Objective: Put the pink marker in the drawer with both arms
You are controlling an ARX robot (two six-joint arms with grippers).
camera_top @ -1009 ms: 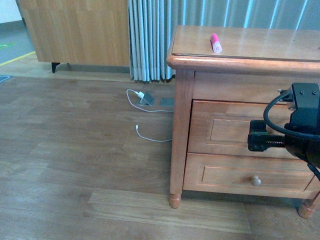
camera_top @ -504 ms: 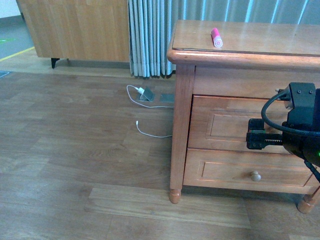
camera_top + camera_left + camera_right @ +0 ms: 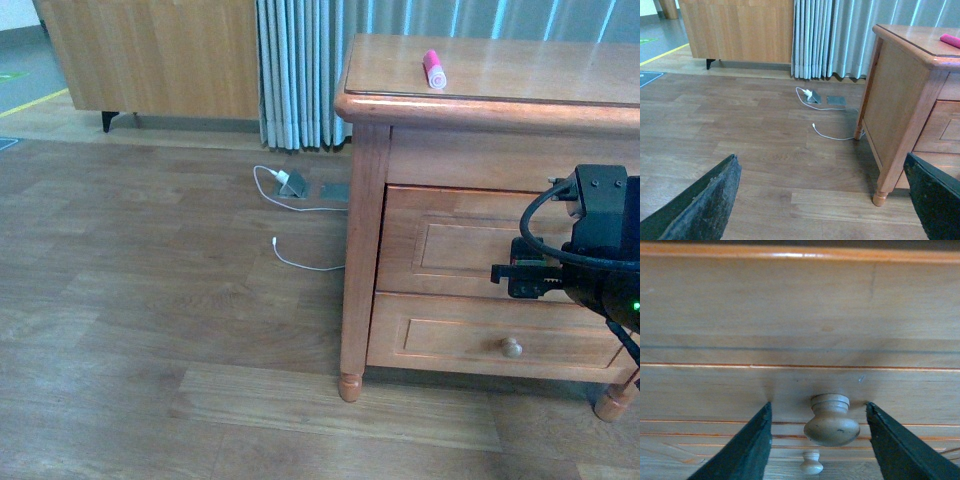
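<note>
The pink marker (image 3: 434, 68) lies on the wooden cabinet's top (image 3: 520, 75), towards its left side; the left wrist view catches its end (image 3: 951, 40) at the frame edge. The drawer (image 3: 450, 245) is the taller upper one and it is shut. My right gripper (image 3: 512, 272) hovers at its front. In the right wrist view that gripper (image 3: 818, 410) stands open, its fingers (image 3: 742, 447) on either side of the drawer's pale knob (image 3: 831, 422) without touching it. My left gripper (image 3: 820, 200) is open over bare floor, left of the cabinet.
The shallower lower drawer (image 3: 440, 340) has its own knob (image 3: 511, 347), also seen small (image 3: 811, 462) in the right wrist view. A white cable and charger (image 3: 290, 190) lie on the wood floor by light blue curtains (image 3: 300, 70). A wooden sideboard (image 3: 150, 60) stands at the back left.
The whole front view has shifted, so the cabinet sits a little higher in frame. The right gripper has edged closer to the upper drawer's front. The marker stays on the top.
</note>
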